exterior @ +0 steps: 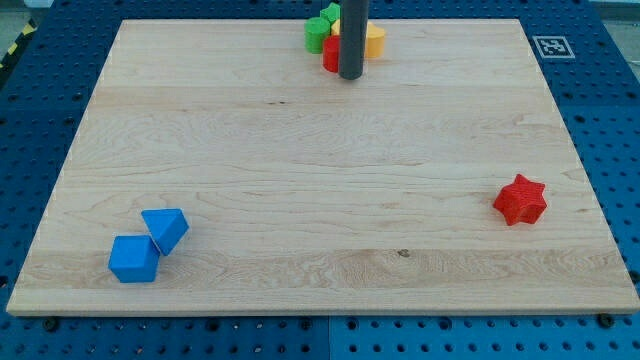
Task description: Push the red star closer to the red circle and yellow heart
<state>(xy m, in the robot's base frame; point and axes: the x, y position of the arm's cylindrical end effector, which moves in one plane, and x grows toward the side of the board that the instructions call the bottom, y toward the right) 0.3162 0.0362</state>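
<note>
The red star [520,200] lies near the view's right edge of the wooden board [320,170], alone. The red circle [331,54] and the yellow heart [373,40] sit at the view's top centre, both partly hidden behind my rod. My tip [349,76] rests on the board just below that cluster, touching or nearly touching the red circle. The tip is far up and to the left of the red star.
Two green blocks [322,28] sit against the red circle at the view's top; one is a cylinder, the other a star. A blue cube [134,259] and a blue triangular block [166,229] touch each other at the view's bottom left. A marker tag [552,46] lies off the board's top right corner.
</note>
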